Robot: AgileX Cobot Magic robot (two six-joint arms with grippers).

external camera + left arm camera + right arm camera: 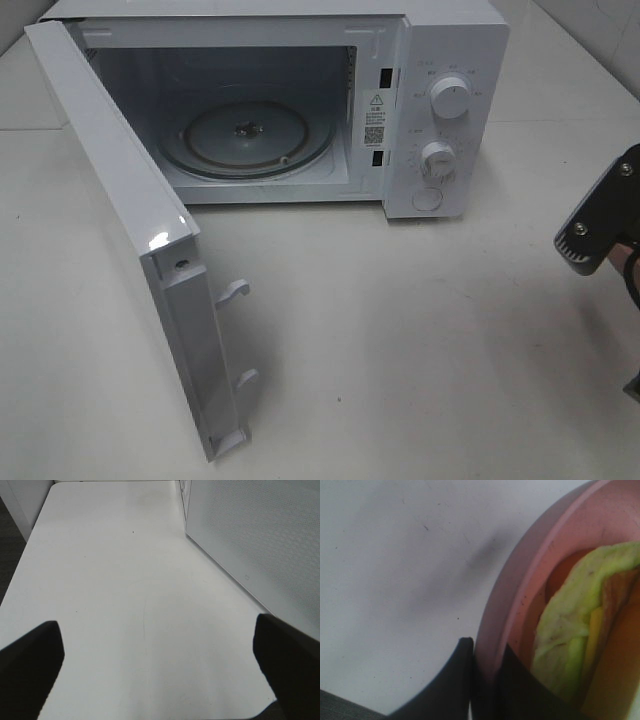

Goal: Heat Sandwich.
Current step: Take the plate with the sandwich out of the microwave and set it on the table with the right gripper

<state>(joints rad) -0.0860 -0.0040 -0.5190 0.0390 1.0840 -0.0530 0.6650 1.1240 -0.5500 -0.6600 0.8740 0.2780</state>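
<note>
Yellowish-green sandwich (570, 645) with a brown crust edge, lying flat inside the pink plate (520, 590). Right gripper (487, 675) clenched on the plate's rim, one finger outside, one inside, close beside the food. Sandwich not visible from the high camera; only a sliver of the plate by the right arm's dark body at that view's right edge, so just off to the right of the microwave (440, 110).

Step in hand, by the look of it: carrying the plate to the oven. Best kept level, since a rim pinch on one side invites tipping and a sliding sandwich. Approach low and straight through the opening, aiming for the middle of the glass turntable (245, 138), then lowering fully before letting go.

Microwave door (130, 240) swung wide open toward the left, latch hooks sticking out, well clear of a path from the right. Control panel with its two knobs (450, 98) nearest the incoming arm; worth skirting. Left gripper (157, 665) with jaws spread wide and holding nothing, hovering over bare white tabletop (125, 580) beside the door's perforated panel. Door closing and the knobs yet to come.
</note>
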